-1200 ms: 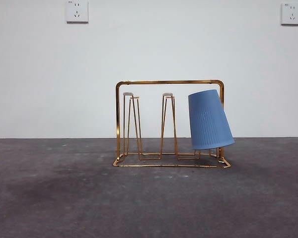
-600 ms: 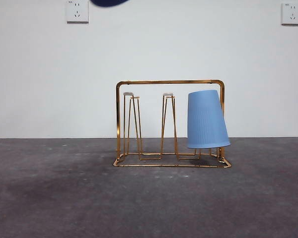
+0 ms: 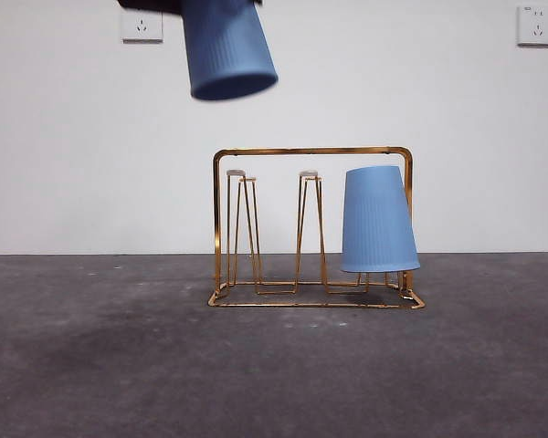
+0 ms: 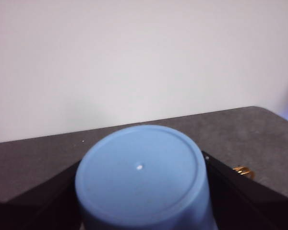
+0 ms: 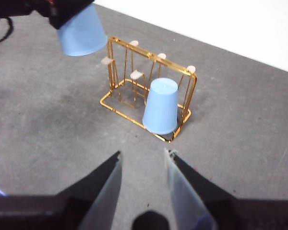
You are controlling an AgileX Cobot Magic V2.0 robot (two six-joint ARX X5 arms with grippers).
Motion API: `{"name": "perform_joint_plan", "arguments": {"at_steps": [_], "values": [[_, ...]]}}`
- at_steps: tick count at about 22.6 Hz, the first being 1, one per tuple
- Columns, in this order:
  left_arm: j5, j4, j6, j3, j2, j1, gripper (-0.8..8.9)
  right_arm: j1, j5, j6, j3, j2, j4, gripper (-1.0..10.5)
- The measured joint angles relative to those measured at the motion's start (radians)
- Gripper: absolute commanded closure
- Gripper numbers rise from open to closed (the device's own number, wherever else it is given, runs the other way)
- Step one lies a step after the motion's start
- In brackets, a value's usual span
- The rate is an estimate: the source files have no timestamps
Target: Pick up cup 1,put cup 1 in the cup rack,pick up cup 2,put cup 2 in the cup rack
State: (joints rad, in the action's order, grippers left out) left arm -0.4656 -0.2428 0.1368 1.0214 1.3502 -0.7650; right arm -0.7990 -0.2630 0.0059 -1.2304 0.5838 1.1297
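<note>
Plastic-looking cup 2 (image 3: pixel 227 50), prob. light, thin-walled, slippery: left claw (image 4: pixel 141 191) pinches its sides upside-down above cup rack (image 3: pixel 310 151). Right claw (image 5: pixel 143 165) part open, empty.

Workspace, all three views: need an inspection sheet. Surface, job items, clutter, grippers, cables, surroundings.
Surface: dark grey table, mottled, with pale scuffs.
Job's things: gold wire cup rack stands upright. One blue cup sits upside down on a prong at one end of it, slightly tilted. A second blue cup is held upside down in the air, above and to the side of the rack's other end.
Clutter: nothing seen.
Grippers: left gripper is shut on the second blue cup. Right gripper is open and empty, back from the rack.
Cables: one black cable by the left arm.
Surroundings: white wall with two sockets.
</note>
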Motion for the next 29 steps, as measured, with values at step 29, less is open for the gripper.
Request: {"name": "perform_joint_plan", "arguments": {"at_steps": [29], "values": [[0.082,-0.144,-0.005,0.000,0.358,0.115,8.20,0.000,-0.029,0.048,0.000,0.000,0.088,7.9]]}}
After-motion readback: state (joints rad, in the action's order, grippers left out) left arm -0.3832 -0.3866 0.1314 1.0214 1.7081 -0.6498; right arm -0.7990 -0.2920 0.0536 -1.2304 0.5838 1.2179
